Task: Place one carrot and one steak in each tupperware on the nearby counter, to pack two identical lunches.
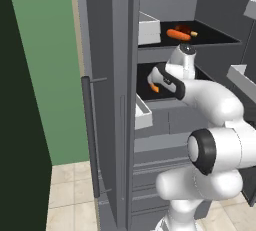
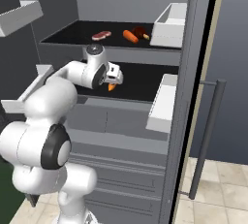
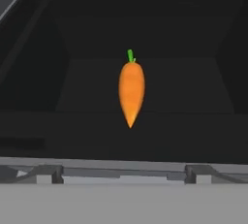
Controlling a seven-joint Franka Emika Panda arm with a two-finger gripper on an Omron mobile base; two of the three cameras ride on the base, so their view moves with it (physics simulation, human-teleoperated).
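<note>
Matt surfaces throughout

Carrot (image 3: 131, 89) — smooth, matt orange skin; fridge shelf (image 3: 145, 136) flat matt black; fridge door (image 1: 107, 100) dull grey, like painted metal; robot arm (image 1: 220, 125) — glossy white plastic.

No readable text, label, brand, number or sign is showing on anything in these three views of the scene.

Flat, even rendered light falls with no glare and only faint shadows. The fridge shelf (image 3: 193, 136) ahead of the gripper (image 2: 116, 78) is dim, nearly black, yet the carrot (image 3: 131, 89) there glows bright orange. Edges look slightly soft; straight lines stay undistorted.
</note>
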